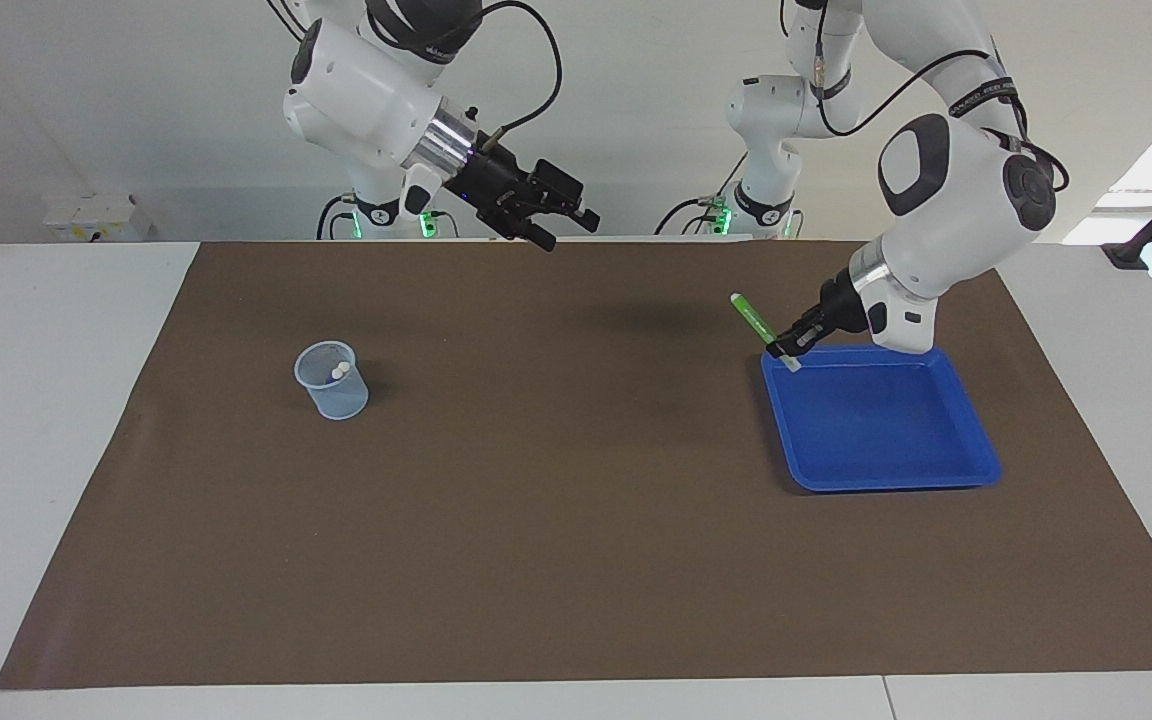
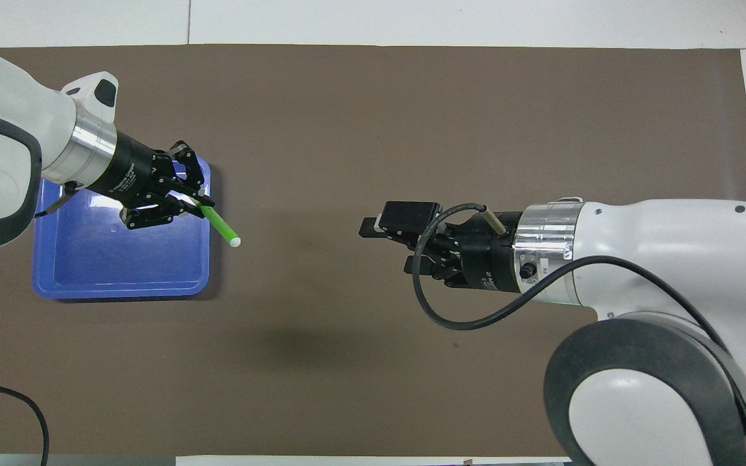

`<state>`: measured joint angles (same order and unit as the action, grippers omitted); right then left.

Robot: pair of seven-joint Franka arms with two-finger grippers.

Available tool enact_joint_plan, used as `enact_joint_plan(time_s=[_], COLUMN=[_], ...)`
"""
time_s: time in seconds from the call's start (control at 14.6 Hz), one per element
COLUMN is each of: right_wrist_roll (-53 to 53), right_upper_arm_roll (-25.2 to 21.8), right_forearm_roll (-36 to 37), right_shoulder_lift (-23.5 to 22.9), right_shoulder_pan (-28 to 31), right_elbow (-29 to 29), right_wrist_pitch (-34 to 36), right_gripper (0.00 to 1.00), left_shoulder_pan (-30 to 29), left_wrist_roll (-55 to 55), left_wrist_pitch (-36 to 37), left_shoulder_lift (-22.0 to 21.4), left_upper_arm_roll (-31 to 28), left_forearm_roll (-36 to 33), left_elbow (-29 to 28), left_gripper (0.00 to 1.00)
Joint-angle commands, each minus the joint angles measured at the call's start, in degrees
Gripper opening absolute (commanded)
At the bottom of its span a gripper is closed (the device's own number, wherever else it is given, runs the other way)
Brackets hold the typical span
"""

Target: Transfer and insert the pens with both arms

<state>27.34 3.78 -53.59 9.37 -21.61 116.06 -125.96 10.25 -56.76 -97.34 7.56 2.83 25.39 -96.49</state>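
The left claw (image 1: 788, 347) hangs over the blue tray's (image 1: 881, 430) corner, gripping the green pen (image 1: 753, 317). The right claw (image 1: 561, 228) waits raised, fingers parted.

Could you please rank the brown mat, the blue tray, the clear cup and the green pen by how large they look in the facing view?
Largest to smallest:
1. brown mat
2. blue tray
3. clear cup
4. green pen, held by the left gripper over the tray's corner, so raised nearer the camera; still clearly smallest.
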Motion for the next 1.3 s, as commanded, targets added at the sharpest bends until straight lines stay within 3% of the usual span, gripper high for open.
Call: enact_joint_plan(time_s=[0.0,0.27,0.48,0.82,0.96,1.1,1.23], right_wrist_roll=[1.5,2.5,3.1,5.6,4.9,3.6,3.4], right_upper_arm_roll=[-0.1,0.0,0.3,0.4,0.4,0.4,0.4], right_forearm_roll=[-1.3,-1.3,-1.1,-0.3,2.2,3.6,3.7], right_shoulder_lift=[0.2,0.2,0.3,0.1,0.1,-0.1,-0.2], right_shoulder_pan=[0.0,-0.1,-1.8,-4.6,-4.6,-4.6,-4.5], right_elbow=[0.5,0.4,0.4,0.6,0.6,0.6,0.5], right_wrist_pitch=[-0.8,-1.1,-1.3,-6.0,-6.0,-6.1,-6.7], right_gripper=[1.0,1.0,1.0,1.0,0.95,0.8,0.73], left_shoulder_pan=[2.9,6.2,10.8,13.6,13.6,13.7,13.7], left_wrist_roll=[-13.4,-28.7,-37.6,-40.0,-40.2,-40.3,-40.3], left_wrist_pitch=[-0.6,-7.7,-14.1,-19.9,-20.0,-19.9,-20.0], left_shoulder_lift=[-4.2,-9.9,-12.6,-17.8,-18.3,-18.7,-19.6], left_upper_arm_roll=[-0.5,-0.5,-0.5,-0.5,-0.5,-0.5,-0.5], left_forearm_roll=[4.7,12.3,13.3,17.7,17.9,17.8,17.8], left_elbow=[-2.8,-9.8,-14.1,-21.2,-21.5,-22.0,-22.8], left_gripper=[0.0,0.0,0.0,0.0,0.0,0.0,0.0])
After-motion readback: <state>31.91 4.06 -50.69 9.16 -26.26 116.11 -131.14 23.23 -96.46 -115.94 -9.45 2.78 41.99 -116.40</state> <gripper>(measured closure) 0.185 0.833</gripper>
